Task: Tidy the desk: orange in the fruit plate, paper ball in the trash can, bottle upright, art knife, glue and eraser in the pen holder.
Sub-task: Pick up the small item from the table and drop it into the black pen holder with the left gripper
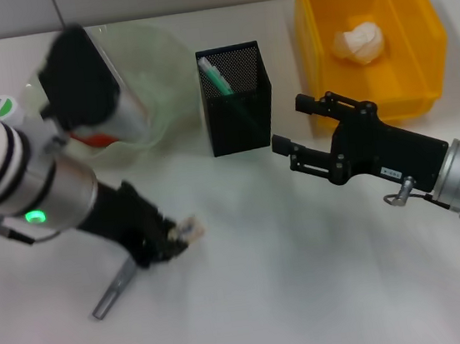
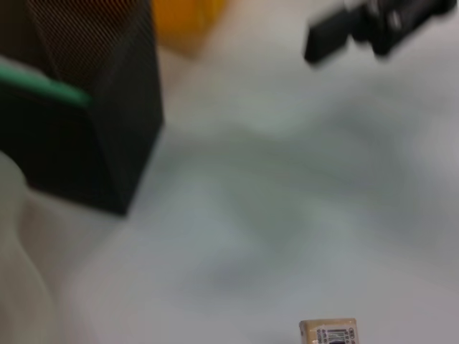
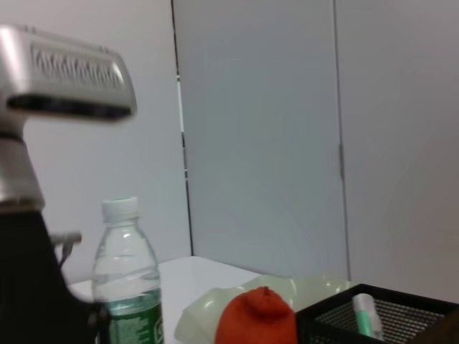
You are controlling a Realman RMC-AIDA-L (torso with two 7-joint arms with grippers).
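The left gripper (image 1: 173, 238) closes on the eraser (image 1: 188, 227) (art knife (image 1: 115, 290) beside it). Next: carry it to the far pen holder (image 1: 237, 97). The right gripper (image 1: 296, 127) hovers open, empty.

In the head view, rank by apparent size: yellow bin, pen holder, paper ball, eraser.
1. yellow bin
2. pen holder
3. paper ball
4. eraser, partly hidden at the left pincer

No legible txt. Eraser (image 2: 328, 332) has a barcode label, print prob. too blurred to read.
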